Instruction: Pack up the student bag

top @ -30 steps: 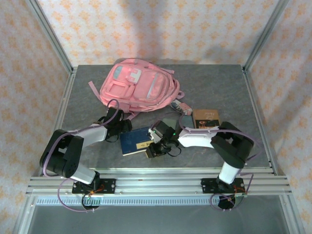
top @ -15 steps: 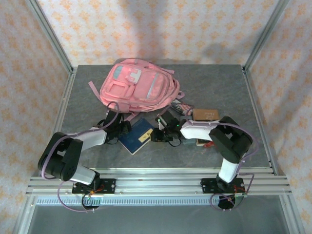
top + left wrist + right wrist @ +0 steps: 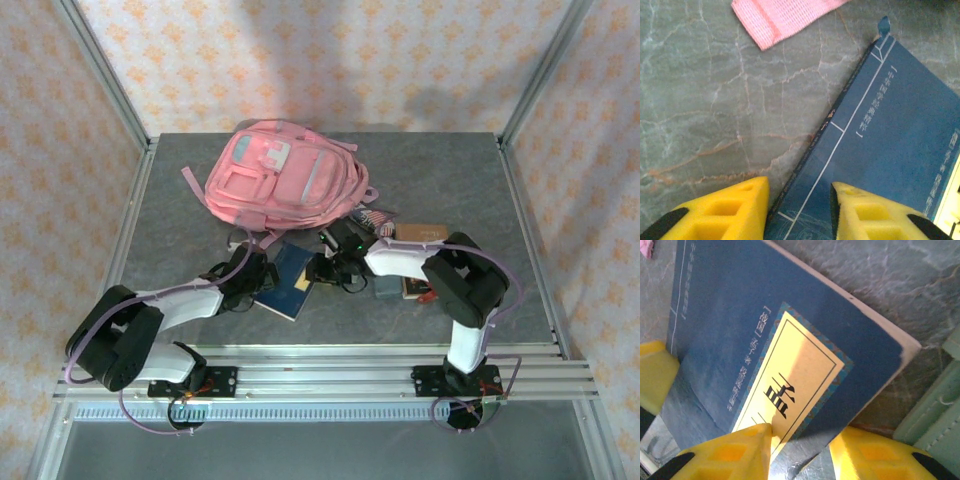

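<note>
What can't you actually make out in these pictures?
Right wrist view: the book's title label runs under a yellow finger and off the bottom edge.
Top view: the right arm covers part of the items beside it.
Top view: the bag lies front-up, so whether its main zip is open cannot be told.

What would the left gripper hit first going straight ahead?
Probably the blue book: its edge lies between the open jaws of the left gripper. The pink strap sits farther ahead.
</note>
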You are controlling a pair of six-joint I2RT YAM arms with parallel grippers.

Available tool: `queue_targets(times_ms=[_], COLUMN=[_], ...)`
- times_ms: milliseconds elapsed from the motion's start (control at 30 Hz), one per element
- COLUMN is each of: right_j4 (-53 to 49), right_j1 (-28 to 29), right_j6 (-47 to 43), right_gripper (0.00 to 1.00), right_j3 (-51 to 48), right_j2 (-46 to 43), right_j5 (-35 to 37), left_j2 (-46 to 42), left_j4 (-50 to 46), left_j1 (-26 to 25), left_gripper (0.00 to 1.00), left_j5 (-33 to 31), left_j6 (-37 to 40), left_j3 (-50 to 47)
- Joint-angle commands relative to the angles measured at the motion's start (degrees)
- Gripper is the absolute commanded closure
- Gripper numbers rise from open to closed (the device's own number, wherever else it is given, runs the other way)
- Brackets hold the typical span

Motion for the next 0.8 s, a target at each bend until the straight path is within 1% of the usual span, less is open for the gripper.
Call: queue_targets(times_ms=[0,67,133,233,300,333,400,433,533,667,767], right_j4=[1.4,-0.6,-3.2,-6.2,-7.3,-7.5,-7.3,-7.2,-6.6,-5.5,-4.9], right_j1=[-0.9,-1.0,-0.8,-0.2,0.2,0.2,0.3,0.3,0.4,0.4,0.6], right_j6=[1.1,1.3,1.6,1.6,1.5,1.6,1.9,2.1,2.4,2.9,3.1], right_gripper=[0.63,0.64,0.67,0.75,0.84,0.87,0.88,0.89,0.94,0.98,0.99], right_j3=[1.7,2.3,3.1,3.3,2.9,2.5,1.5,1.2,0.7,0.0,-0.5], right_j2=[2.0,2.6,3.4,4.6,5.0,5.2,5.4,5.6,5.7,5.7,5.8], right_j5=[3.7,5.5,8.1,11.6,13.9,14.3,14.7,14.8,14.8,14.6,14.4], left_j2=[-0.6,-0.7,-0.8,-2.3,-3.9,-4.5,-5.4,-5.5,-4.3,-1.7,-0.9], left_j4=[-5.2,-5.4,-6.0,-7.4,-8.5,-8.7,-8.3,-7.9,-6.8,-2.6,-0.1], left_j1=[-2.7,-2.7,-2.7,-2.7,-2.7,-2.7,-2.6,-2.6,-2.6,-2.6,-2.6], left_gripper=[0.65,0.65,0.65,0.60,0.56,0.55,0.53,0.52,0.52,0.51,0.51], left_j5=[11.7,11.7,10.9,7.7,4.9,3.9,2.3,2.0,1.4,3.6,4.4], left_j6=[-3.3,-3.3,-3.1,-3.1,-3.0,-3.0,-2.9,-2.9,-3.3,-4.4,-5.6], left_j3=[-1.5,-1.6,-1.4,-0.7,0.0,0.3,0.6,0.5,0.3,-1.1,-2.1])
